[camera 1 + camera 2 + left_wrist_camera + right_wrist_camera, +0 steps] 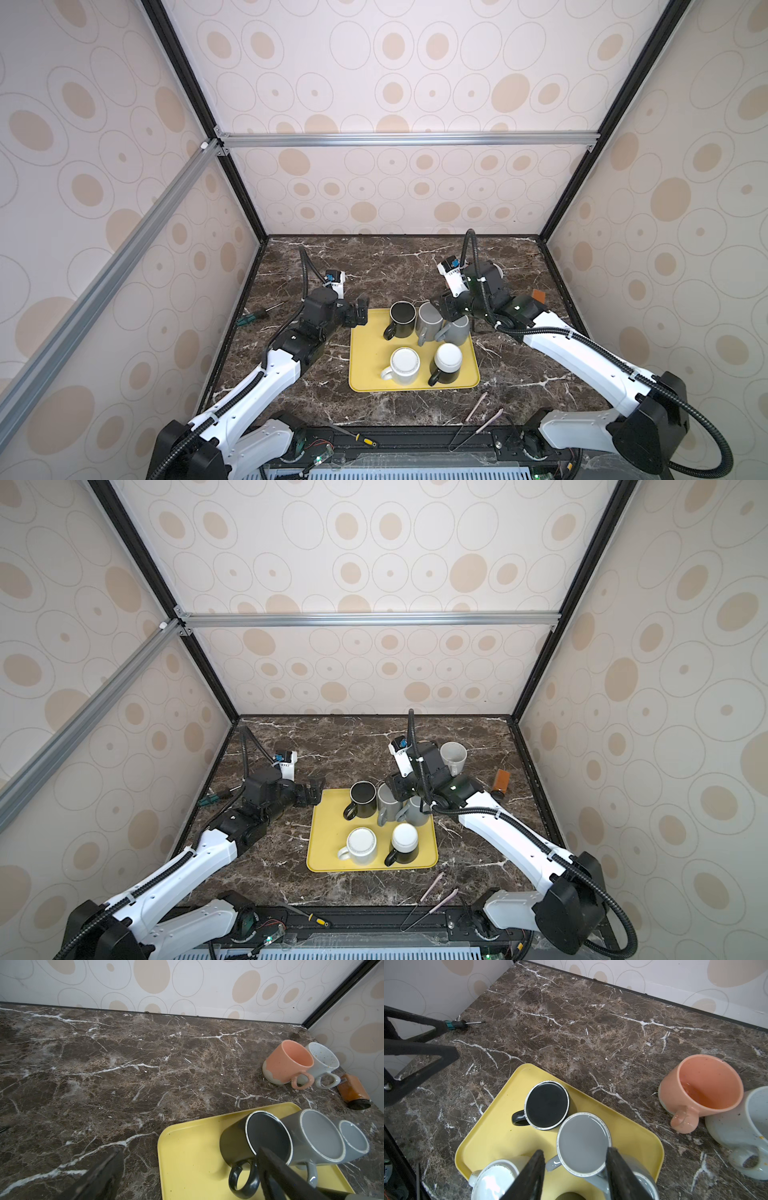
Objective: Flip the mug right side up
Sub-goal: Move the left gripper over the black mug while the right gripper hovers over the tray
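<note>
Dark marble surface [415, 270]: yellow tray [370, 361] center, peach mug [288, 1064] beside speckled white mug [324, 1061], amber jar [353, 1093] lying down, screwdriver [455, 1024], tongs [496, 414] at front.

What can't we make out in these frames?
Grey mug: in both top views the right gripper covers part of it.
Peach mug: hidden behind the right arm in both top views.
Speckled white mug: cut off by the right wrist view's edge.
Amber bottle: any label too small to read.
</note>
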Robot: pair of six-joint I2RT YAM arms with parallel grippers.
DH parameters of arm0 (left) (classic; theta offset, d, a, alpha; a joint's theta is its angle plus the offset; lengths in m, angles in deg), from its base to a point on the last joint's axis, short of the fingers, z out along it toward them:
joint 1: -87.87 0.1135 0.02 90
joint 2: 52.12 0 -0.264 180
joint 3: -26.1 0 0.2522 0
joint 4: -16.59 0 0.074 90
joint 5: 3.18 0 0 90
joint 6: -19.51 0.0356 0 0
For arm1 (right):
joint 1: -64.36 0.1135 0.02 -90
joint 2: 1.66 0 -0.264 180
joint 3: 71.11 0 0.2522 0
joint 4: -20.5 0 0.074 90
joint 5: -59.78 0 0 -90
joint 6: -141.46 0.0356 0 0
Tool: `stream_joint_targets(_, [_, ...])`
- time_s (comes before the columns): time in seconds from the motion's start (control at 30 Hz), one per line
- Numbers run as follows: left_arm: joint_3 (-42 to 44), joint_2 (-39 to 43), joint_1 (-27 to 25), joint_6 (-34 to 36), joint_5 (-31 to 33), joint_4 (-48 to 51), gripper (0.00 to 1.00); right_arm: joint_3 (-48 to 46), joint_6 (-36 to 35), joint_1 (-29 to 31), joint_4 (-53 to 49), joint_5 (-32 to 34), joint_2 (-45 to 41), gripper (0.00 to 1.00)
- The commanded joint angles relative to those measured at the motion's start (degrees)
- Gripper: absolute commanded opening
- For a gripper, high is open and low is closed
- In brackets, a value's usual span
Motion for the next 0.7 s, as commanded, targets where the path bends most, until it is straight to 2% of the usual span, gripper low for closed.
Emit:
stream_joint_targets(0.0, [-2.78,1.30,0.43,3.68,-2.80,3.10,1.00,1.44,-0.60,0.59,-1.28,2.08,-0.55,0.50])
stream_joint_targets(0.33, [-3.05,-0.80,0.40,3.61,-8.22,3.10,0.97,2.50,-1.56,2.98,-1.66,4.11,-0.87,0.51])
stream_joint_targets(0.67, [-4.89,-1.25,0.14,6.33,-8.90,8.51,0.94,15.44,-3.98,5.10,-16.22,3.62,8.35,0.51])
